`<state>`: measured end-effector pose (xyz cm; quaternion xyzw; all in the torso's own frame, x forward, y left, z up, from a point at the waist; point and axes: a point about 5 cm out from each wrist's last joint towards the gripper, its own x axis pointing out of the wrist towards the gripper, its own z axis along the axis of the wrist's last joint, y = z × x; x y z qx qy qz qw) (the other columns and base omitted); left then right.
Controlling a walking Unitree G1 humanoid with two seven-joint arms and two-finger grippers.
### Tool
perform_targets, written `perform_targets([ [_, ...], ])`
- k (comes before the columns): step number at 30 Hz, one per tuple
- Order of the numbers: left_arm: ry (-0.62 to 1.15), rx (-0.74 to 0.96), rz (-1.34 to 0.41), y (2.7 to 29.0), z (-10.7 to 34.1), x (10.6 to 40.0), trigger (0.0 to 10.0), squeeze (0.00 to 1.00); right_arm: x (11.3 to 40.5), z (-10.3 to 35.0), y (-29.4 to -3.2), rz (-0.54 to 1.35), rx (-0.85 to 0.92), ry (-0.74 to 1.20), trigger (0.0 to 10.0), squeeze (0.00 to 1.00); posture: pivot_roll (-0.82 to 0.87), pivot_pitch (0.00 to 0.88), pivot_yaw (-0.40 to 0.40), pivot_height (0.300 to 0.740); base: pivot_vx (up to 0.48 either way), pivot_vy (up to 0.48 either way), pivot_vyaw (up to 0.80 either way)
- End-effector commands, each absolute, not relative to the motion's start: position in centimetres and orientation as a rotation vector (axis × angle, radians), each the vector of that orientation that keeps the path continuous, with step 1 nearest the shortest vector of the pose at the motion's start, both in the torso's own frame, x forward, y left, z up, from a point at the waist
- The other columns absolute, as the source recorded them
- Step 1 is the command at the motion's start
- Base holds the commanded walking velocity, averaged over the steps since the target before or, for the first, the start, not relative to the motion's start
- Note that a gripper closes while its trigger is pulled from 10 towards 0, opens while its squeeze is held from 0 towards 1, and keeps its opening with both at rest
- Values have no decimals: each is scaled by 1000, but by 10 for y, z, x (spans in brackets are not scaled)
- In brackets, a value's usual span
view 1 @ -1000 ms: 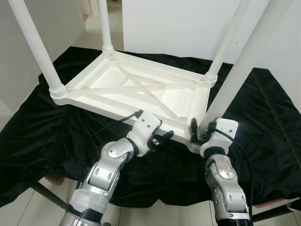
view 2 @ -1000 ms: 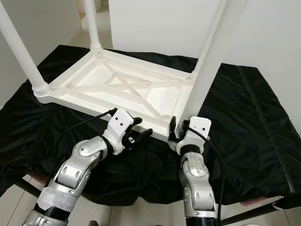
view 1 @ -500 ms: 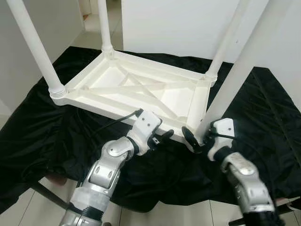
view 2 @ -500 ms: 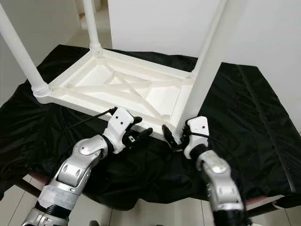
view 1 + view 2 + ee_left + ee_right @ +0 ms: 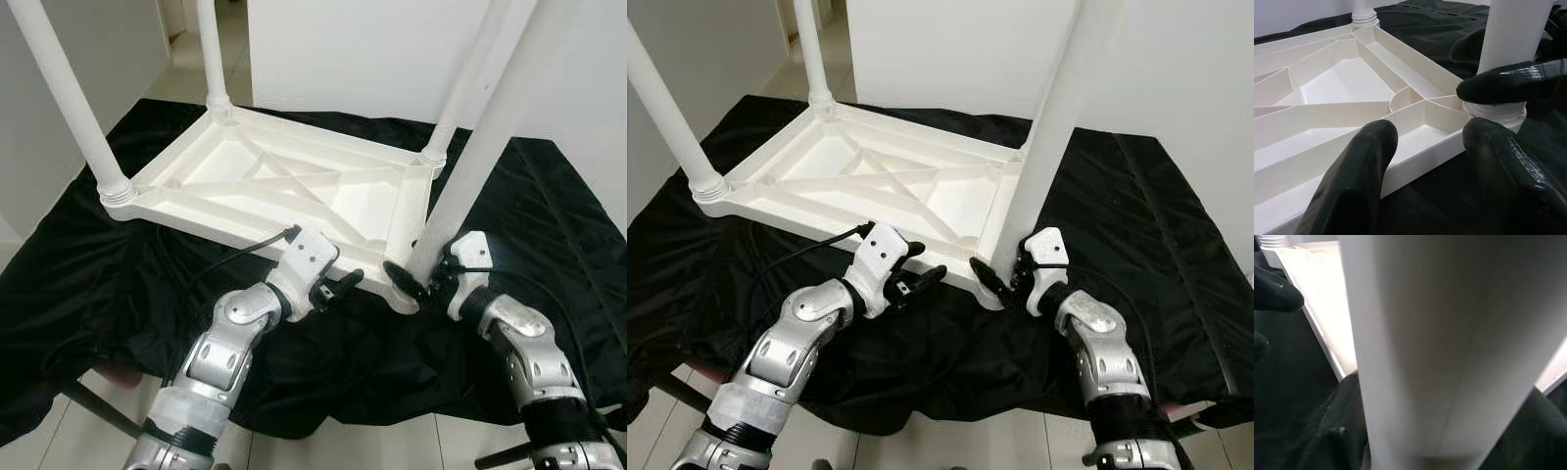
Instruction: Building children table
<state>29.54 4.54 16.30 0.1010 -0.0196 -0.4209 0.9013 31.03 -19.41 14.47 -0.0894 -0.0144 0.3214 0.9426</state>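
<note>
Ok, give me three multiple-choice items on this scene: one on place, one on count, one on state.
1. Where is the right pincer?
A. At the base of the near right leg
B. On the far left leg
C. Hanging at the robot's side

2. How many legs stand on the upturned table top?
A. Two
B. Three
C. Four

3. How does the left pincer stand?
A. Shut on a leg
B. Open beside the table top's near edge
C. Shut on the black cloth

Answers:
1 A, its fingers flank that leg's foot.
2 C, one white leg rises from each corner.
3 B, the left wrist view shows its fingers apart, gripping nothing.
</note>
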Motion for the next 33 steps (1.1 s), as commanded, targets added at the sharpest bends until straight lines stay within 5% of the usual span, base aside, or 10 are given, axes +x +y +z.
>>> perform_targets([
  [1,-50,222,-824,44,163,298,10000,0,312,142,-189,693,-187,-19,0,0,-22,42,-12,740,0,0,0],
  [13,-51,220,-839,40,162,296,10000,0,307,134,-194,678,-133,-6,0,0,-28,42,-13,740,0,0,0],
  [14,-50,224,-841,40,161,296,10000,0,306,134,-193,634,-141,-12,10000,0,-35,45,-17,740,0,0,0],
  [26,-36,229,-825,45,157,295,10000,0,305,137,-187,344,-97,-46,10000,0,-21,54,-28,740,0,0,0],
  [33,-31,230,-827,47,157,292,10000,0,292,136,-160,47,11,-41,10000,0,-10,62,-27,740,0,0,0],
])
